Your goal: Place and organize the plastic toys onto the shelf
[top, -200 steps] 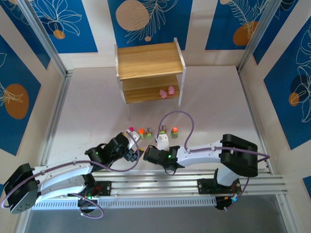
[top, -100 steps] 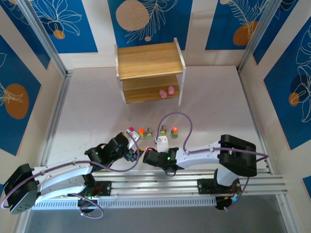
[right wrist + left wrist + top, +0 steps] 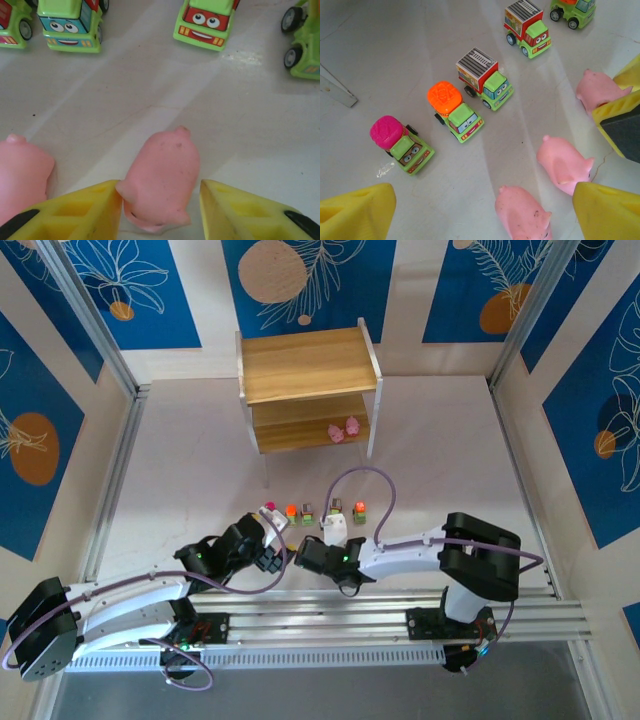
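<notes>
From above, the shelf (image 3: 308, 365) stands at the far middle of the tabletop (image 3: 200, 470), with two pink figures (image 3: 344, 429) on its lower board. A row of little trucks (image 3: 307, 510) sits on the tabletop well short of it. Both arms reach in low just in front of that row, the left hand (image 3: 270, 540) near the right hand (image 3: 333, 532).

In the left wrist view, the left hand (image 3: 481, 211) is spread wide and holds nothing. Three pink pigs lie on the tabletop ahead of it: the nearest pig (image 3: 522, 212), the middle pig (image 3: 565, 165) and the far pig (image 3: 600, 90), which touches a yellow finger of the other arm (image 3: 625, 105). Beyond them stand the pink-topped truck (image 3: 400, 142) and the orange-topped truck (image 3: 455, 110).

In the right wrist view, the right hand (image 3: 160, 200) is part-open around the head end of one pig (image 3: 160, 180). One finger (image 3: 75, 210) touches its flank; whether the pig is truly pinched I cannot tell.

The likely risk is the squeeze itself. The pig is rounded and only its head end is between the fingers, so it could squirt away into the red-fronted truck (image 3: 207, 20). The neighbouring pig (image 3: 22, 170) lies just beside the touching finger and could be nudged. The hands work close together, so a careless lift could knock them into each other.
</notes>
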Robot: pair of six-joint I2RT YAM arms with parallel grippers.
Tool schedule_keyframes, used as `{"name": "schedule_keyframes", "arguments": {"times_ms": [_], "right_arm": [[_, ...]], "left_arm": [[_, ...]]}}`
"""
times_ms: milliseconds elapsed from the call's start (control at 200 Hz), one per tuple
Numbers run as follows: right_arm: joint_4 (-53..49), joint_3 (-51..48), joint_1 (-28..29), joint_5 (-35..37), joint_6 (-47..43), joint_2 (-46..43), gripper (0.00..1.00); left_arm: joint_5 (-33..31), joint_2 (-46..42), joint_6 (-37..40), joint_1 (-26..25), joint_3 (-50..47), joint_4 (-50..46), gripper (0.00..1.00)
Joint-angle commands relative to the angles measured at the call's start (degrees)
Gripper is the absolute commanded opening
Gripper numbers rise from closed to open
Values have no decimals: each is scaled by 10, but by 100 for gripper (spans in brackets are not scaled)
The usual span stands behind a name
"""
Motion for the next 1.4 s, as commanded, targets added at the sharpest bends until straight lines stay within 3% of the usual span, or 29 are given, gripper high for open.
{"name": "schedule_keyframes", "arguments": {"times_ms": [0, 595, 1015, 1396], "right_arm": [[15, 5, -2, 2, -8, 11, 41], [-20, 6, 15, -1, 29, 13, 42], [-5, 15, -7, -3, 11, 21, 41], [-6, 12, -20, 3, -4, 9, 27]], "left_arm": [[-9, -7, 10, -5, 13, 6, 91], [-5, -1, 11, -5, 16, 6, 91], [-7, 3, 11, -5, 18, 7, 92], [-7, 3, 11, -5, 18, 6, 92]]}}
